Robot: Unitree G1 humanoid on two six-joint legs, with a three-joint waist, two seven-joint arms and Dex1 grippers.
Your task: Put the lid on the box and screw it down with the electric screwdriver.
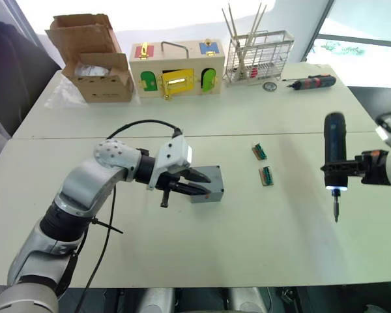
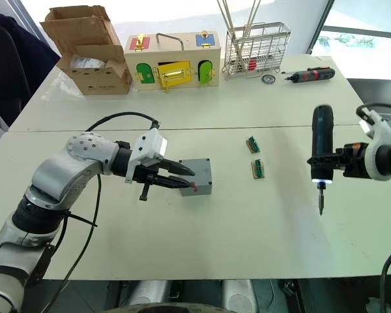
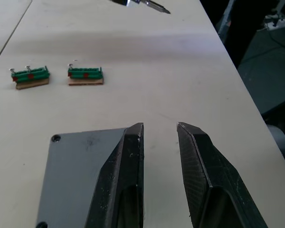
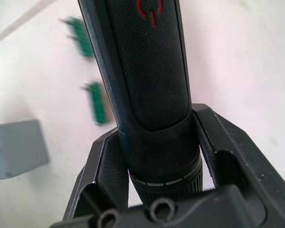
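A pale bench carries the scene, seen from above and behind the robot's two arms.

Near the middle of the bench sits the box, a small square grey plastic block with the lid lying flat on top of it. The lid is smooth and grey, with small round screw holes at the corners that can be seen. A tiny red mark shows on the box's side wall facing the near edge.

The left gripper reaches in from the left and hovers above the box, its two black fingers spread apart. One finger lies over the lid's top near one edge; the other hangs just off that edge, over bare bench. Nothing is pinched between them.

The right gripper is pressed around the electric screwdriver, held upright above the right side of the bench, well apart from the box. The tool is a thick black cylinder with a red power symbol on its body. A white light glows at its lower end, and a thin metal bit points down, clear of the surface.

Between box and screwdriver lie two small green terminal blocks.

Along the far edge stand a cardboard box, a wooden box with coloured doors, a wire rack and a smaller red-and-black screwdriver.
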